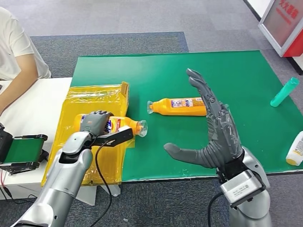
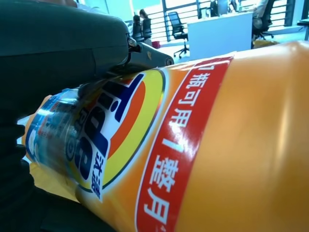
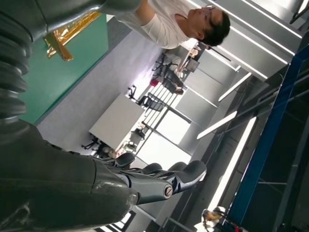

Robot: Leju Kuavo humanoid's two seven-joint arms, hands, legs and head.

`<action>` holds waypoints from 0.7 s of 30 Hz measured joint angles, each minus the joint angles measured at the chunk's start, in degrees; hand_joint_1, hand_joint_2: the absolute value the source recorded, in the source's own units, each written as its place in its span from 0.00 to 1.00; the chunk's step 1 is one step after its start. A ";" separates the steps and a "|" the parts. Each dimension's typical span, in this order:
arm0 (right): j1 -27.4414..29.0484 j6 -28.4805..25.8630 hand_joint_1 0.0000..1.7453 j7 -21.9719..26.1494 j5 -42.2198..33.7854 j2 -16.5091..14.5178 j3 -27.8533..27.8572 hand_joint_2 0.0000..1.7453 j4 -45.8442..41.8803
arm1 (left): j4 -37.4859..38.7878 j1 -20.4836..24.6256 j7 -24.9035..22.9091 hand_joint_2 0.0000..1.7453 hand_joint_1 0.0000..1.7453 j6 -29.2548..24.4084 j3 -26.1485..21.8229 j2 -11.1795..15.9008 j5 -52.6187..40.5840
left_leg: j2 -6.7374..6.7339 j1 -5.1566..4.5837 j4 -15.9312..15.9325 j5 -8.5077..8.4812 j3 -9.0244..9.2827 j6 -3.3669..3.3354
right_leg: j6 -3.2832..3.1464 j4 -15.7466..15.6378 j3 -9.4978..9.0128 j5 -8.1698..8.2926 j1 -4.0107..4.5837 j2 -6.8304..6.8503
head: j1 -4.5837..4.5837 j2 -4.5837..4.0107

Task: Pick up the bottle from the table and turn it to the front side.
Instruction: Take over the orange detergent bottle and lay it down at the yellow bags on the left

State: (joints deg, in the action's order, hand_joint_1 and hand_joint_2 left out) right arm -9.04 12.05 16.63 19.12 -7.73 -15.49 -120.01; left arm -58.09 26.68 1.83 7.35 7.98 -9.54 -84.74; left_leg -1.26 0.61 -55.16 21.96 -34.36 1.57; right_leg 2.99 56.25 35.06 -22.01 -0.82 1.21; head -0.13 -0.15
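Bottle point(image 1: 118, 125) in my left hand point(image 1: 93, 122): orange, lying on its side over the yellow bag point(image 1: 93, 97) at the left edge of the green mat point(image 1: 228, 71), clear cap pointing right. My fingers wrap its label end, and the left wrist view shows the blue, yellow and red label facing the camera (thumb pressed along the top of it). My right hand point(image 1: 214, 132) hovers over the near middle of the mat with fingers spread wide and thumb out to the left, holding nothing. A second orange bottle point(image 1: 178, 106) lies on the mat just beyond that hand, cap to the left. Far right lie a teal bottle point(image 1: 284, 91) and, nearer, a white bottle point(image 1: 296, 150). A person point(image 1: 16, 52) sits at the white table point(image 1: 32, 113) on the left.
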 joint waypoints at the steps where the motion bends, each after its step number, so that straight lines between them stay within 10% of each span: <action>1: 0.01 -0.08 0.00 0.14 0.05 0.07 0.00 1.00 -0.04 | 0.42 -0.01 -0.16 1.00 0.78 0.04 0.01 0.02 0.10 | 0.00 0.00 0.00 0.00 0.00 0.00 | 0.00 0.00 0.00 0.00 0.00 0.00 | 0.00 0.00; 3: 0.04 -0.34 0.00 0.44 0.14 0.22 0.01 1.00 -0.22 | 1.25 -0.04 -0.60 1.00 1.00 0.22 0.00 0.04 0.20 | 0.00 0.00 0.00 0.00 0.00 0.00 | 0.00 0.00 0.00 0.00 0.00 0.00 | 0.00 0.00; 13: 0.51 -0.55 0.00 0.86 0.67 0.70 0.25 1.00 -1.12 | 2.66 -0.11 -3.58 1.00 0.99 0.50 -0.77 0.07 0.10 | 0.00 0.00 0.00 0.00 -0.01 0.00 | 0.00 0.00 0.00 0.00 0.00 0.00 | 0.00 0.00; 17: 0.99 -0.54 0.00 0.86 1.19 0.72 0.40 1.00 -1.29 | 2.66 -0.11 -4.35 1.00 0.00 0.60 -1.92 0.06 -0.39 | 0.00 0.00 0.00 0.00 -0.01 0.00 | 0.00 0.00 0.00 0.00 0.00 0.00 | 0.01 0.00; 21: 1.26 -0.55 0.00 0.84 1.58 0.72 0.62 1.00 -1.49 | 2.66 -0.15 -4.92 1.00 0.00 0.27 -3.01 -0.04 -1.12 | 0.00 0.00 0.00 0.00 -0.01 0.00 | 0.00 0.00 0.00 0.00 0.00 0.00 | 0.01 0.01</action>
State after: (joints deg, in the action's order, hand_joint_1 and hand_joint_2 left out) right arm -7.78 11.51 17.47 20.70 -7.02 -14.86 -121.50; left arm -55.43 26.53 -3.09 7.62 4.97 -9.58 -85.86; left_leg -1.26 0.61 -55.16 21.96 -34.37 1.57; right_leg 2.99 56.25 35.06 -22.01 -0.82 1.21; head -0.13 -0.15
